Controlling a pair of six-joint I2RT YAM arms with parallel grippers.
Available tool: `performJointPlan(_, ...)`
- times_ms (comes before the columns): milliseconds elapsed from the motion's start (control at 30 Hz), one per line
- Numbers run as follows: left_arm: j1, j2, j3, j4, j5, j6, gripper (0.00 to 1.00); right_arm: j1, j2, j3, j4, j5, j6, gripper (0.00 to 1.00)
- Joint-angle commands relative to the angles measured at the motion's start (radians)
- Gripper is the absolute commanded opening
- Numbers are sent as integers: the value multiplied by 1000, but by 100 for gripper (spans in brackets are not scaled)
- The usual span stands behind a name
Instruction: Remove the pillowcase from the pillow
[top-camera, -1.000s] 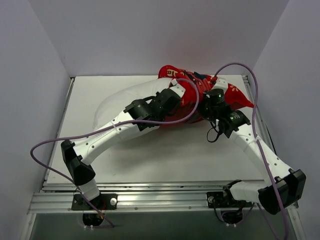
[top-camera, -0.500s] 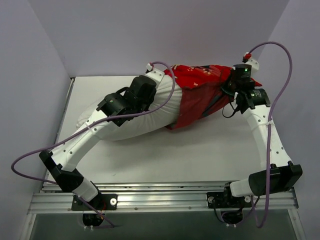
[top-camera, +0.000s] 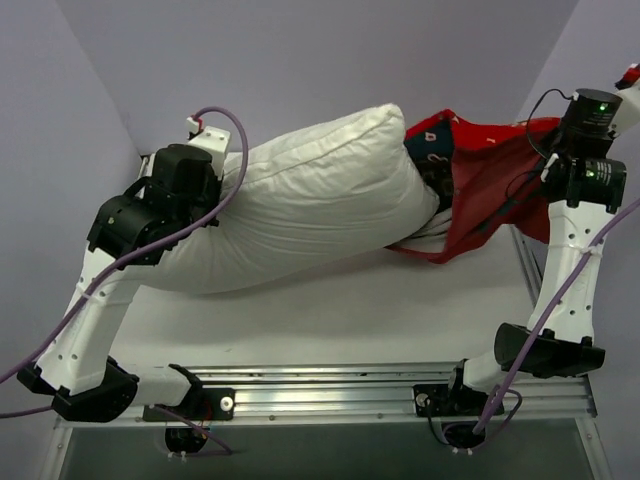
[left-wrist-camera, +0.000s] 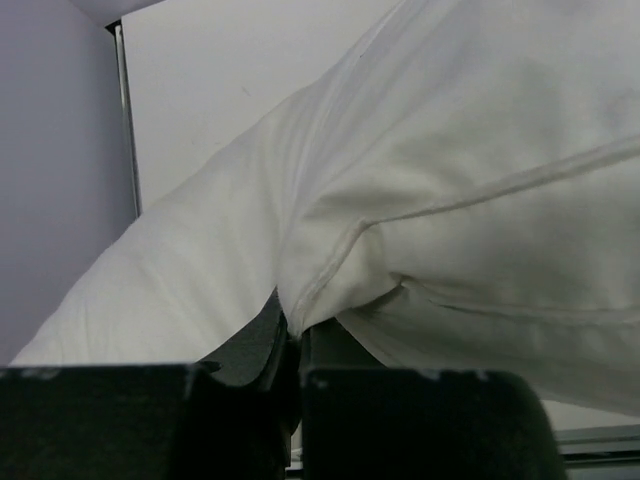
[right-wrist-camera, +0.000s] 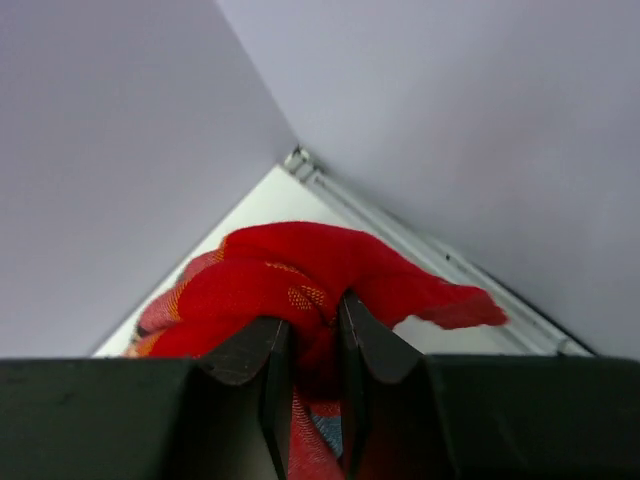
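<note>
While the top view is taking in both arms at once, it is hiding their fingertips beneath the wrists. From above, the pillow (top-camera: 320, 190) is stretching plump and white across the tabletop (top-camera: 330, 310). Its left end is meeting the left arm (top-camera: 165, 195), and its right end is sitting bare beside the mouth of the pillowcase (top-camera: 490, 185). That bright red sack is hanging slack toward the right arm (top-camera: 585, 160), with a dark printed patch showing near its opening.

Seen from the left wrist, the left pincer (left-wrist-camera: 293, 345) is pressing its jaws narrow on a seamed corner of the pillow. White cloth is bunching right at the fingertips and filling most of this view.

Seen from the right wrist, the right pincer (right-wrist-camera: 313, 340) is clamping a bunched fold of the pillowcase between nearly closed jaws. Small gold marks are showing on the red cloth, which is mounding just above the fingertips. A corner of the tabletop and its metal rail (right-wrist-camera: 420, 250) are lying beyond.
</note>
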Motion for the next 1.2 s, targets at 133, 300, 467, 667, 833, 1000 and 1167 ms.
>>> performJointPlan(133, 48, -37, 43, -26, 3, -32, 2, -24, -37, 40, 177, 3, -77, 0)
performJointPlan(300, 53, 34, 98, 0, 25, -33, 2, -22, -14, -22, 277, -192, -89, 0)
performJointPlan(467, 93, 146, 184, 78, 66, -30, 2, -7, 81, 38, 360, -273, -63, 0)
performJointPlan(667, 206, 301, 337, 135, 129, -110, 2, 45, 150, 41, 558, -300, -30, 0)
performJointPlan(833, 317, 347, 272, 201, 114, -226, 2, 172, 207, -54, 697, -300, -66, 0)
performJointPlan(1000, 494, 344, 69, 307, 199, -303, 2, 238, 315, -138, 656, -353, -59, 0)
performJointPlan(1167, 556, 379, -92, 371, 284, -315, 25, 332, 420, -207, 484, -370, -42, 0)
